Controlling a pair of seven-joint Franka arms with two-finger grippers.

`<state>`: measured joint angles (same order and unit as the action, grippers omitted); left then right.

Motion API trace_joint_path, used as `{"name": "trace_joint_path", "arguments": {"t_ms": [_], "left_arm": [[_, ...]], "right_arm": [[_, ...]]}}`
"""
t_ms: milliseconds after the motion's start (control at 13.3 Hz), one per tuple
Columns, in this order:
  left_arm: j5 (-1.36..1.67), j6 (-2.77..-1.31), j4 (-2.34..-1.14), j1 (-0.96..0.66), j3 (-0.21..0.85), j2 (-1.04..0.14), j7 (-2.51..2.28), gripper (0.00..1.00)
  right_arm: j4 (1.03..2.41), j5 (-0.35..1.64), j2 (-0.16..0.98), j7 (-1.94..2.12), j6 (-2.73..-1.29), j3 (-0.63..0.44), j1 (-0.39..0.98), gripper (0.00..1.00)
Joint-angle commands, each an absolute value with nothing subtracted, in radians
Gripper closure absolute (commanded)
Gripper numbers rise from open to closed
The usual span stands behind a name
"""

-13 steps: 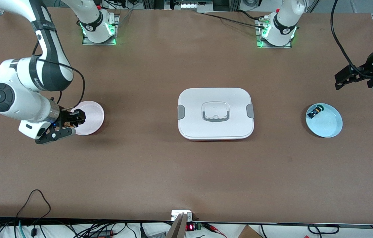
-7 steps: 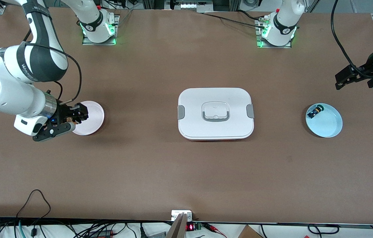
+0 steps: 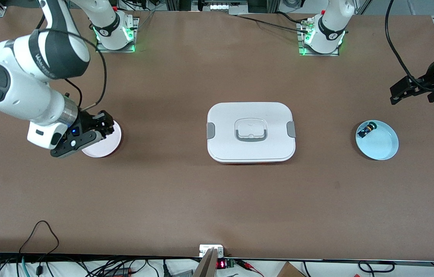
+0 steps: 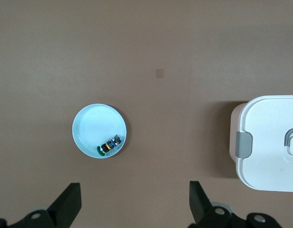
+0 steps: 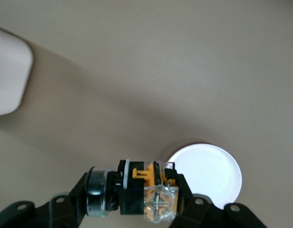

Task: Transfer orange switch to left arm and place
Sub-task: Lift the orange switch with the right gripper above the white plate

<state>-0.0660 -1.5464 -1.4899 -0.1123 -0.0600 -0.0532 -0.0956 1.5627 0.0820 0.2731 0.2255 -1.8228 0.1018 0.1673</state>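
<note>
The small black-and-orange switch (image 5: 137, 190) sits clamped in the right tool (image 3: 99, 127) above the round pink plate (image 3: 103, 148). The left tool (image 4: 132, 204) waits with fingers spread near the light-blue plate (image 3: 382, 148), well apart from the white lidded box (image 3: 250, 152).

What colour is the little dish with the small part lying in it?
Light blue dish; the front view shows it best.

The box (image 3: 250, 132) looks like smooth white plastic with matt grey clips. The table (image 3: 217, 200) has a matt brown surface. The orange switch (image 5: 144, 190) shows clear glossy plastic.
</note>
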Motion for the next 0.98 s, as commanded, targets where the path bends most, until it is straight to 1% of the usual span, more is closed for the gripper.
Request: {"name": "trace_joint_path", "arguments": {"t_ms": [0, 75, 300, 451, 526, 676, 751, 826, 901], "left_arm": [[-0.052, -1.529, -1.421, -0.106, -0.058, -0.058, -0.084, 0.00], [-0.058, -1.528, -1.404, -0.107, -0.052, -0.060, -0.086, 0.00], [-0.078, -1.505, -1.414, -0.106, -0.061, -0.074, -0.086, 0.00], [-0.100, -1.499, -1.411, -0.107, -0.060, -0.101, -0.081, 0.00], [-0.103, -1.480, -1.413, -0.106, -0.052, -0.094, -0.069, 0.00], [-0.088, -1.373, -1.401, -0.107, -0.049, -0.097, -0.031, 0.00], [-0.056, -1.349, -1.401, -0.106, -0.049, -0.095, -0.029, 0.00], [0.062, -1.307, -1.407, -0.095, -0.063, -0.097, -0.029, 0.00], [0.203, -1.263, -1.413, -0.036, -0.066, -0.104, -0.028, 0.00]], "right_arm": [[1.548, 0.141, 0.236, 0.261, -1.812, 0.150, 0.169, 0.77], [1.548, 0.164, 0.229, 0.264, -1.812, 0.167, 0.169, 0.77], [1.548, 0.218, 0.199, 0.369, -1.809, 0.189, 0.175, 0.77], [1.548, 0.332, 0.189, 0.451, -1.801, 0.187, 0.175, 0.77], [1.548, 0.375, 0.187, 0.498, -1.801, 0.187, 0.173, 0.77], [1.549, 0.444, 0.187, 0.576, -1.802, 0.187, 0.175, 0.77], [1.551, 0.484, 0.189, 0.625, -1.802, 0.189, 0.176, 0.77], [1.555, 0.520, 0.190, 0.684, -1.802, 0.190, 0.178, 0.77], [1.558, 0.570, 0.195, 0.751, -1.802, 0.190, 0.186, 0.77]]}}
